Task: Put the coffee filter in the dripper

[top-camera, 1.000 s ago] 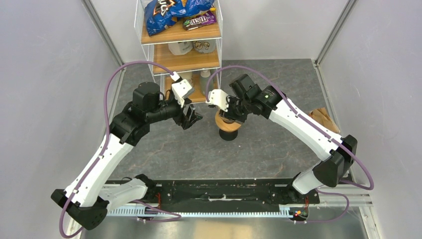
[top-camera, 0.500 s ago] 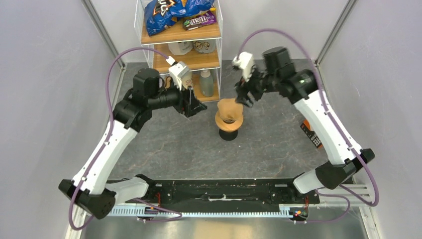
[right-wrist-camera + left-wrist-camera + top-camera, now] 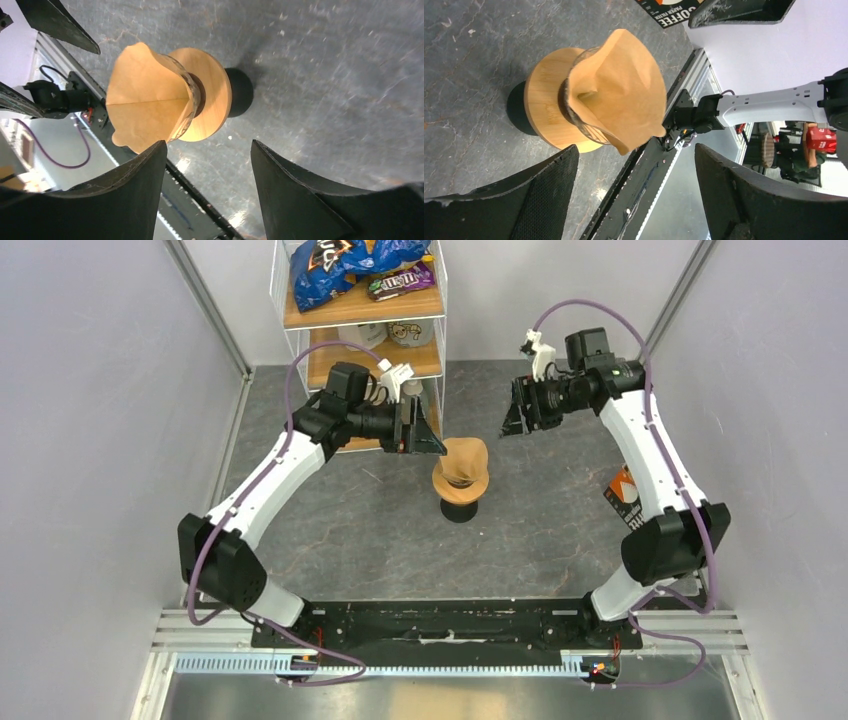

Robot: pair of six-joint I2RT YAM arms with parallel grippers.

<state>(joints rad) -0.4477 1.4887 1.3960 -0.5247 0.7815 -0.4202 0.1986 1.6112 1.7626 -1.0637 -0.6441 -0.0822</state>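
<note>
The tan paper coffee filter (image 3: 463,458) sits in the dripper (image 3: 460,493), which stands on the grey table with its wooden collar and black base. The filter's edge sticks up above the glass cone. It also shows in the left wrist view (image 3: 624,90) and the right wrist view (image 3: 145,107), seated in the dripper (image 3: 546,112) (image 3: 207,100). My left gripper (image 3: 425,432) is open and empty, just left of the dripper. My right gripper (image 3: 512,415) is open and empty, up and to the right of it.
A white wire rack with wooden shelves (image 3: 370,340) stands at the back, holding snack bags, cups and a bottle. A black-and-orange COFFEE packet (image 3: 625,498) lies at the right by the right arm. Grey walls close both sides.
My right gripper has let go of the filter and drawn back up and to the right. My left gripper has moved right, close to the dripper. The filter stays in the dripper.
</note>
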